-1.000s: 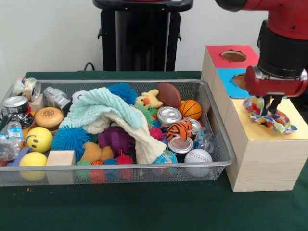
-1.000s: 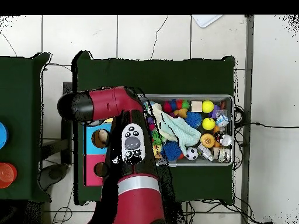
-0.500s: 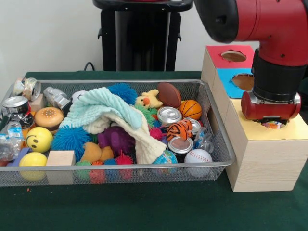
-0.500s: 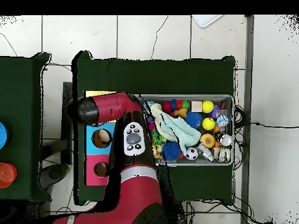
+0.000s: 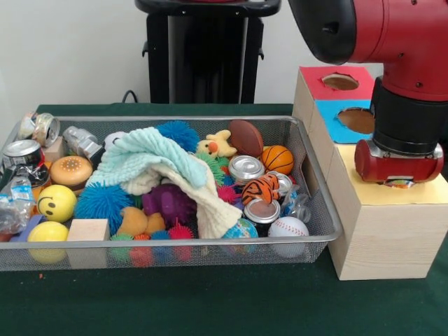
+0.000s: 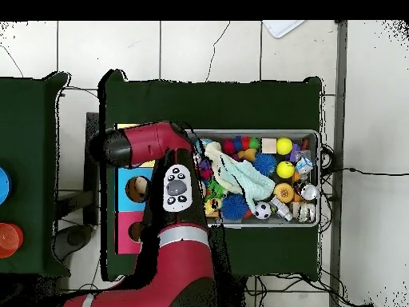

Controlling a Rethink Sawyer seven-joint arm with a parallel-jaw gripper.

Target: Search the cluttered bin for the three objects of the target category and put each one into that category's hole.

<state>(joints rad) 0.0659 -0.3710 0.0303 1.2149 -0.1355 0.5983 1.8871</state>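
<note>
Starting at the left of the front view, a wire bin (image 5: 318, 210) held crushed cans (image 5: 21, 150), a smiley ball (image 5: 56, 202), a pale green cloth (image 5: 150, 164), spiky balls (image 5: 103, 201) and small sports balls (image 5: 278, 159). Just right of it stood a wooden box (image 5: 381, 231) with red, blue and yellow tops. The gripper (image 5: 399, 183) sat low over the yellow hole, where a scrap of colourful wrapper (image 5: 400, 184) showed beneath it. Its fingers were hidden, so I could not tell their state.
</note>
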